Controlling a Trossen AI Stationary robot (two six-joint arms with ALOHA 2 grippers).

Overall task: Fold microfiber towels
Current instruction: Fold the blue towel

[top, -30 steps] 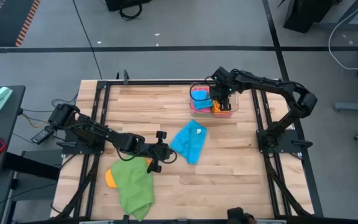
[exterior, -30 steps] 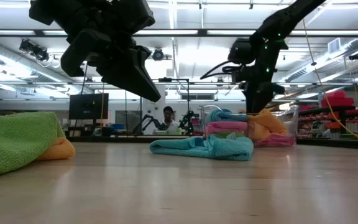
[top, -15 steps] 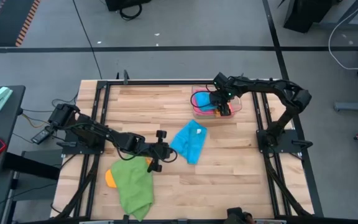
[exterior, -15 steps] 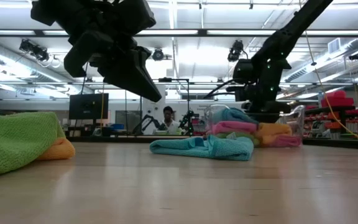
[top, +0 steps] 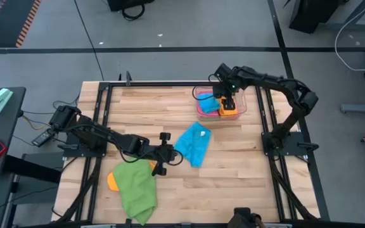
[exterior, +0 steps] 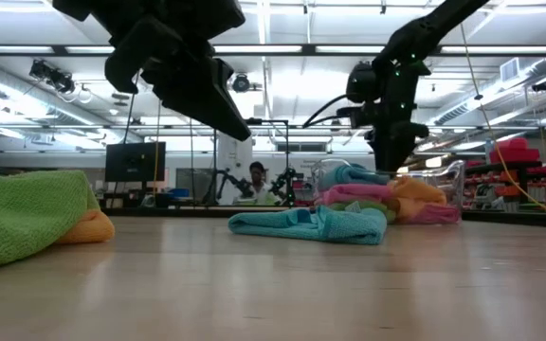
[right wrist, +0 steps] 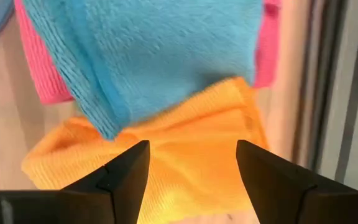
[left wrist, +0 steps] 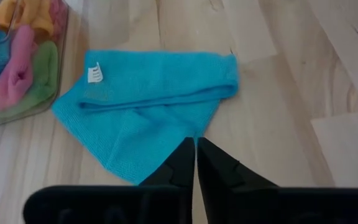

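We judge it early — one sky-blue towel [top: 192,143] lies loosely folded on the counter [top: 233,171], others wait in the tray [top: 241,107] (right gripper [top: 227,103] spread above them, empty; left gripper [top: 167,154] closed, empty).

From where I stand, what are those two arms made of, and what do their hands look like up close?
Both arms are dark, nearly black, built of jointed segments with thin black cables looped along them. A small green light glows near the right gripper. Each ends in two flat, tapered black fingers: the left gripper shows narrow wedge-shaped tips, the right one blunter tips. No lettering is legible.
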